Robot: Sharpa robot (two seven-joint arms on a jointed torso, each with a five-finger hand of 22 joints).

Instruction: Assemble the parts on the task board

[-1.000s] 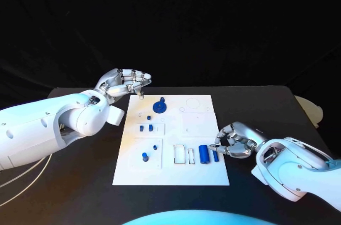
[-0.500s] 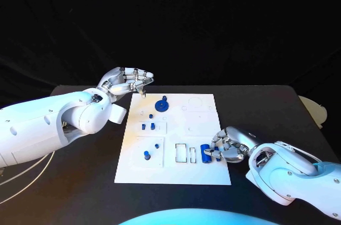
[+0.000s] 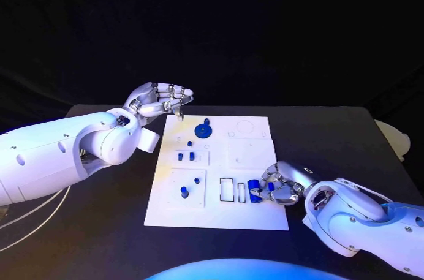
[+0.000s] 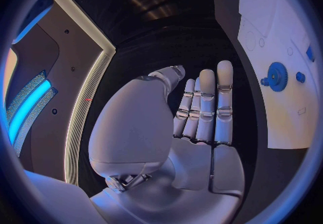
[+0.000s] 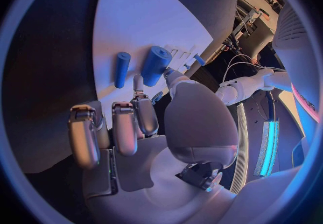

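Right hand reaching for the two blue pegs

Right hand, fingers half-curled and holding nothing, sits at the pegs at the board's five o'clock; pinch one cleanly. Left hand waits empty at eleven.

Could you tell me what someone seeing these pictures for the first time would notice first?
Most likely the white task board in the middle of the black table, dotted with small blue parts, the blue gear near its far edge standing out. Next, the right hand reaching in at the board's near right edge beside two blue cylinders, while the left hand hangs past the far left corner.
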